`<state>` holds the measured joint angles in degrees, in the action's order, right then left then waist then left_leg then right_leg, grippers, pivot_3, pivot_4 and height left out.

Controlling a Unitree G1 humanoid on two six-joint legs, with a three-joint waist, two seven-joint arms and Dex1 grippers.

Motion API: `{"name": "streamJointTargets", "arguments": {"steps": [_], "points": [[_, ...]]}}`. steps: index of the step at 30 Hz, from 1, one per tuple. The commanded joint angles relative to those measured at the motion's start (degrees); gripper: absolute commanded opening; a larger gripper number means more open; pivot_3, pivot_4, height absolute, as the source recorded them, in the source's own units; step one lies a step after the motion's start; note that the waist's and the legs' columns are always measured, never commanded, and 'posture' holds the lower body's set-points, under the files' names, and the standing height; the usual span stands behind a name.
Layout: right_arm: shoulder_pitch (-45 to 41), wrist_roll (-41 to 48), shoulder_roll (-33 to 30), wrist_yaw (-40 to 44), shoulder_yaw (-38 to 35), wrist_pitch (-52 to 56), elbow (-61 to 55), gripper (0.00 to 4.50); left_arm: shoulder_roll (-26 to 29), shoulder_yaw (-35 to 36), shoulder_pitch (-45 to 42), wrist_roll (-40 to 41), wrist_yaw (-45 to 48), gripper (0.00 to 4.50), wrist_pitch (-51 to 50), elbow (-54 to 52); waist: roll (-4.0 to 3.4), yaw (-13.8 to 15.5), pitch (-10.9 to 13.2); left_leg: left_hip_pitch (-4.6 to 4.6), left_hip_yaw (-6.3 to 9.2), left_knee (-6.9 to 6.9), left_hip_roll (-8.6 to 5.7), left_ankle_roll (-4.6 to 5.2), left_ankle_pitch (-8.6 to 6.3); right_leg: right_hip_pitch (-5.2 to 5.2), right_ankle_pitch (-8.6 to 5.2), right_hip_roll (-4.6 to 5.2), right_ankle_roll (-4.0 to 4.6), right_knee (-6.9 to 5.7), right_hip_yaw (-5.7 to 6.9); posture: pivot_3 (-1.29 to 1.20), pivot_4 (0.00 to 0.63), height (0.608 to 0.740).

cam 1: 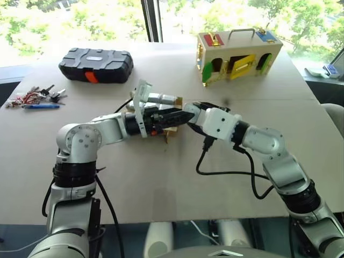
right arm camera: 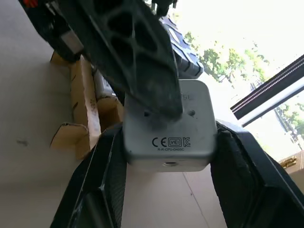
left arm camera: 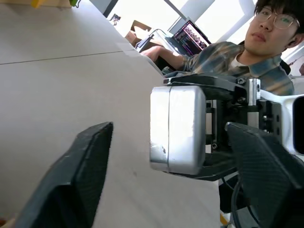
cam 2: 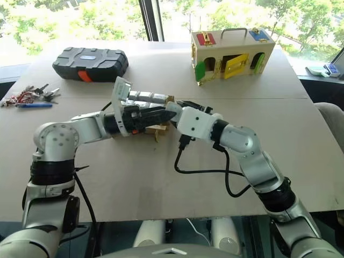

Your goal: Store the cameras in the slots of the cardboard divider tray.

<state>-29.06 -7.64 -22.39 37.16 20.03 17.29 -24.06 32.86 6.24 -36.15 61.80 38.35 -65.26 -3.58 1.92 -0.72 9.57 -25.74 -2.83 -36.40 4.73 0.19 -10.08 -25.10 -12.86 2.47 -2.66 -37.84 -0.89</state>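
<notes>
Tools are meeting in the middle of the frame, above the bench (cam 1: 161,183). Your right tool (right arm camera: 167,156) is gripping a camera (right arm camera: 166,137) between its fingers. Your left tool (left arm camera: 166,156) is spreading around it, not squeezing yet. You are holding it just to the right of the cardboard divider tray (right arm camera: 85,109).

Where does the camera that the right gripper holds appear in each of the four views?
Left eye view: the camera is near the centre, where the arms meet.
Right eye view: left of centre, where the arms meet.
Left wrist view: centre, large.
Right wrist view: centre, between the jaws.
Shared landmark: the cardboard divider tray, close by it.
</notes>
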Motion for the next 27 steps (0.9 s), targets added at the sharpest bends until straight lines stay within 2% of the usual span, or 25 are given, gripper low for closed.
{"name": "streamJointTargets", "arguments": {"steps": [1, 2, 3, 4, 8, 12, 14, 16, 20, 22, 27], "points": [[-1.47, 1.25, 0.64, 0.3, -1.19, -0.55, -2.78, 1.93, -0.9, 0.36, -2.11, -0.98, 1.6, 2.02, 1.18, 0.33, 0.0, 0.09, 0.0, -0.01, 0.0, 0.0, 0.0, 0.0, 0.0, 0.0, 0.0, 0.0, 0.0, 0.0, 0.0, 0.0, 0.15, 0.74], [-1.32, 1.61, 0.7, 0.65, -1.07, -0.34, -3.05, 1.93, -1.29, 0.52, -2.53, -1.21, 1.6, 1.63, 1.39, 0.62, 0.0, 0.13, 0.0, -0.02, 0.0, 0.0, 0.0, 0.0, 0.0, 0.0, 0.0, 0.0, 0.0, 0.01, 0.0, 0.0, 0.15, 0.74], [-1.44, 1.86, 0.92, 0.79, -1.01, -0.13, -3.07, 1.93, -1.36, 0.65, -2.96, -1.46, 1.94, 1.06, 1.48, 1.0, 0.0, 0.14, 0.0, -0.03, 0.0, -0.01, 0.0, 0.0, 0.0, 0.0, 0.0, 0.0, 0.0, 0.01, 0.0, 0.0, 0.15, 0.74], [-1.33, 2.38, 1.0, 0.92, -1.33, -0.05, -3.06, 2.43, -1.47, 0.74, -3.35, -1.66, 2.22, 0.77, 1.6, 1.2, 0.0, 0.1, 0.0, -0.02, 0.0, -0.01, 0.0, 0.0, 0.0, 0.01, 0.0, 0.0, 0.0, 0.01, 0.0, 0.0, 0.15, 0.74], [0.06, 2.82, 1.09, -0.32, -3.23, 0.67, -2.48, 4.31, 0.59, -0.17, -5.19, -5.12, 6.26, 0.73, 3.7, 3.33, 0.0, -0.03, 0.0, 0.01, 0.02, -0.02, 0.0, 0.0, 0.0, 0.01, 0.0, -0.02, 0.0, -0.02, 0.01, 0.0, 0.15, 0.74], [5.49, 11.62, -0.14, 0.79, -12.07, 8.47, -7.18, 4.34, 7.49, -6.3, -9.73, -16.37, 20.9, 0.73, 15.39, 9.6, 0.0, 0.25, 0.01, -0.03, 0.05, -0.02, 0.0, 0.0, 0.0, 0.02, 0.0, -0.02, 0.01, 0.01, 0.06, 0.0, 0.15, 0.74], [9.11, 15.55, -3.14, 3.52, -16.08, 10.15, -10.08, 4.34, 10.05, -10.34, -13.85, -23.56, 29.1, 0.73, 24.4, 16.59, 0.01, 0.65, 0.01, -0.06, 0.03, -0.02, -0.01, 0.0, 0.0, 0.02, 0.0, -0.01, 0.02, 0.05, 0.05, 0.0, 0.15, 0.74], [13.09, 21.13, -5.26, 5.72, -20.34, 13.09, -13.37, 4.34, 11.09, -14.02, -19.12, -30.01, 37.62, 0.73, 33.16, 25.37, 0.01, 1.44, 0.01, -0.07, 0.04, -0.02, -0.02, -0.01, 0.0, 0.03, -0.12, -0.01, 0.23, 0.09, 0.1, 0.0, 0.15, 0.74], [13.95, 29.83, -6.76, 5.86, -24.55, 18.12, -18.07, 4.34, 10.18, -19.48, -27.36, -40.05, 50.86, 0.73, 47.57, 40.18, 0.0, 1.42, 0.02, -0.07, 0.03, -0.02, -0.02, 0.0, 0.0, 0.03, -0.14, -0.01, 0.25, 0.12, 0.1, 0.0, 0.15, 0.74], [13.79, 32.77, -6.89, 5.24, -25.6, 19.5, -19.26, 4.34, 9.18, -22.03, -29.99, -43.42, 53.77, 0.73, 54.52, 46.3, 0.0, 1.36, 0.02, -0.06, 0.02, -0.02, -0.01, 0.0, 0.0, 0.03, -0.14, -0.01, 0.25, 0.1, 0.06, 0.0, 0.15, 0.74], [15.81, 33.27, -8.58, 3.33, -25.4, 18.49, -21.03, 4.34, 6.78, -26.73, -34.34, -48.62, 54.15, 0.73, 67.08, 57.51, 0.02, 1.42, 0.03, -0.15, 0.04, -0.03, -0.01, 0.01, -0.01, 0.01, -0.14, -0.02, 0.24, 0.12, 0.07, 0.0, 0.15, 0.74]]}}
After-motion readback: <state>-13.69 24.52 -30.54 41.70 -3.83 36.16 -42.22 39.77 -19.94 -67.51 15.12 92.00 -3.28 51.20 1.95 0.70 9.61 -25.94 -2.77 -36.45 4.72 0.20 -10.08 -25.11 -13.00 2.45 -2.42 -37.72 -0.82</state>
